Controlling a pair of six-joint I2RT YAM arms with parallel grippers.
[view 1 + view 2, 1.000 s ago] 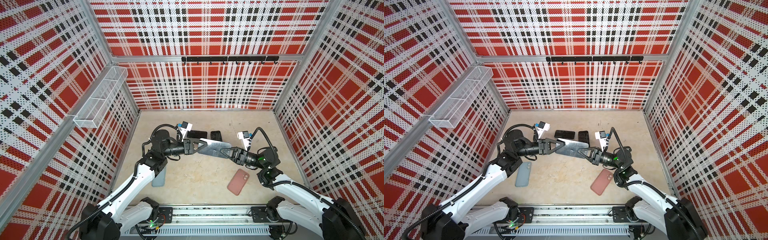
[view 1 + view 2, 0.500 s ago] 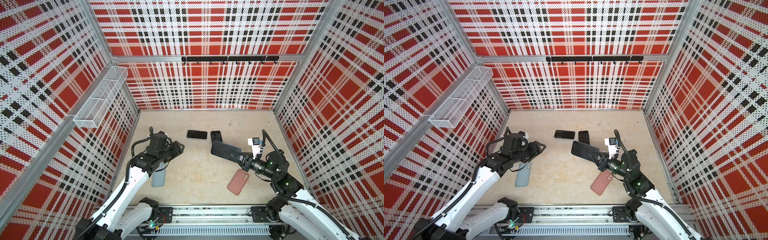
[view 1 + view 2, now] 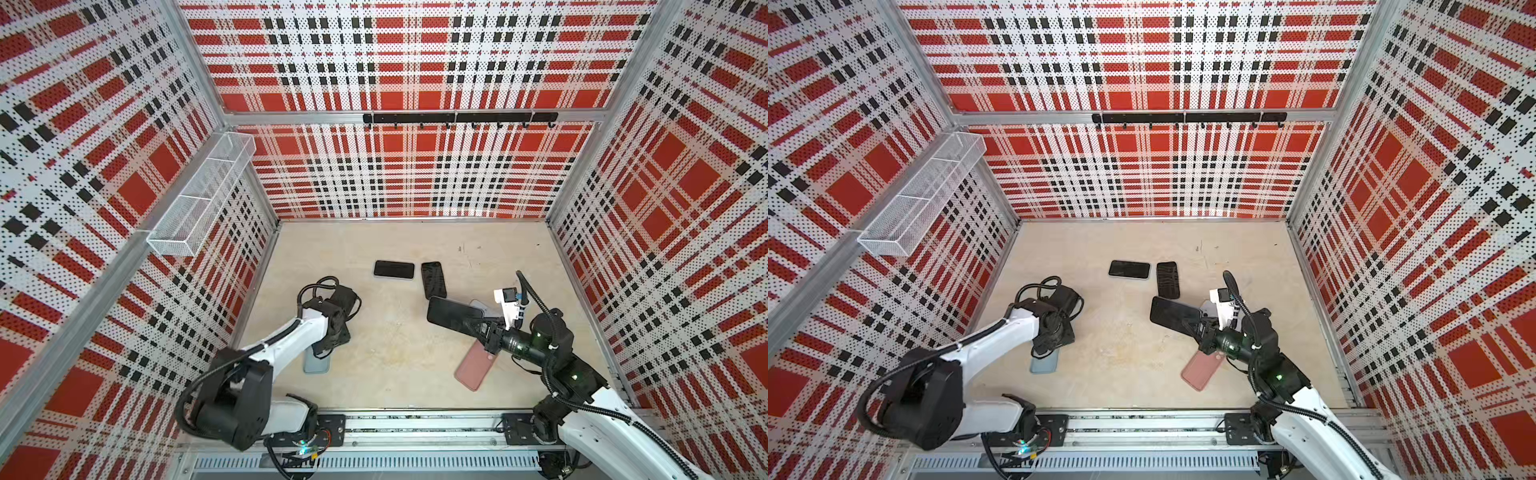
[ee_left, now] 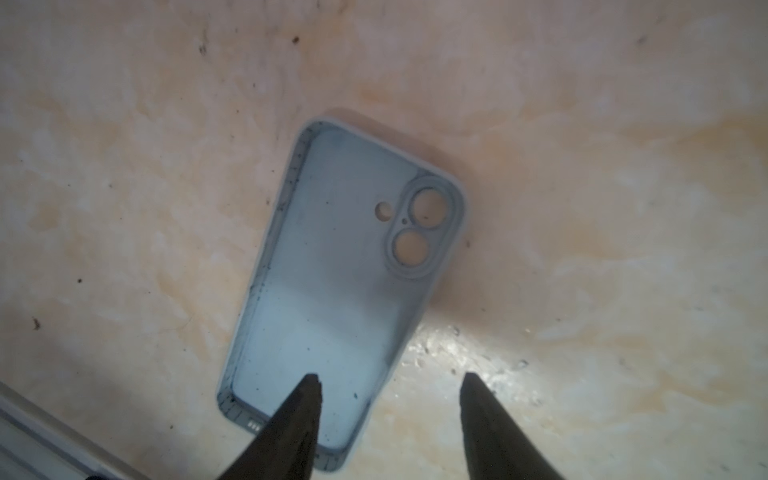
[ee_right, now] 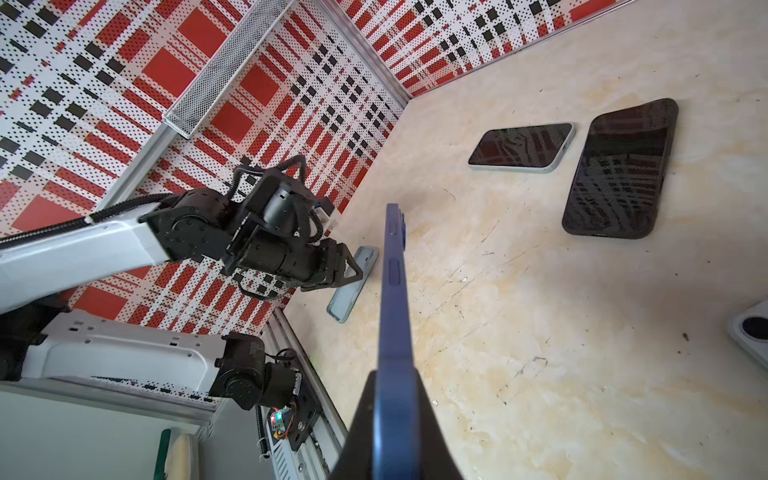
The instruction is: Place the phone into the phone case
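Right gripper [image 3: 471, 323]: jaws closed on one short end of a dark blue phone [image 3: 451, 313] with a black glass screen. The phone is held off the beige stained tabletop [image 3: 395, 374] with its screen turned upward, and the right wrist view shows it edge-on with its side buttons visible. Left gripper [image 4: 389, 378]: jaws apart and holding nothing, pointing down over the near end of a pale blue soft phone case [image 4: 332, 291]. One fingertip [image 4: 311, 380] is over the case's inner floor and the other is over bare table beside its long edge; contact cannot be told. The pale blue case lies flat on the left of the table, hollow side up with its camera cut-outs at the far end, well apart from the held phone. A salmon-pink phone case [image 3: 473, 368] lies flat just below the right wrist. A black-screened phone with a pale rim [image 3: 394, 269] and an all-black phone [image 3: 433, 279] lie side by side toward the back, screens up. A pale grey flat item [image 3: 478, 306] is partly hidden behind the held phone; its kind is unclear. A white wire-mesh basket [image 3: 199, 199] hangs on the left wall. A black hook rail [image 3: 457, 117] runs along the back wall.
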